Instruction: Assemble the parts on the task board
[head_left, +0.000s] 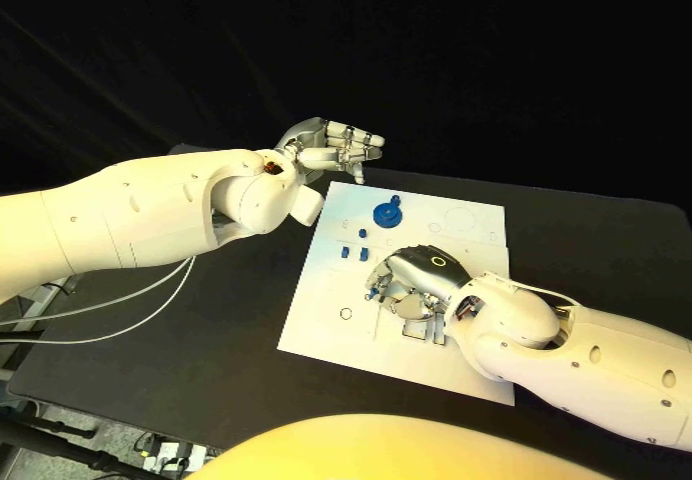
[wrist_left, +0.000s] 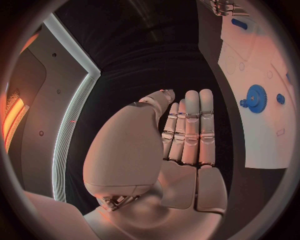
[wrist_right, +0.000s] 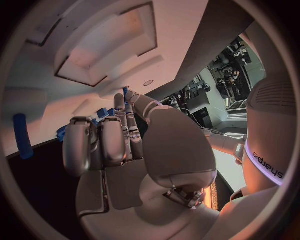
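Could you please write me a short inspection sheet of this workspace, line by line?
Surface: black table, with the white task board lying in its middle.
Job's things: a blue gear stands on the board's far part; small blue pieces lie nearer the middle.
Clutter: nothing seen.
Hands: left hand hovers beyond the board's far left corner, fingers apart, holding nothing. Right hand is down over the board's middle; whether it holds a piece cannot be told.
Cables: pale cables run from the left arm across the table's left side.
Surroundings: dark background beyond the table.
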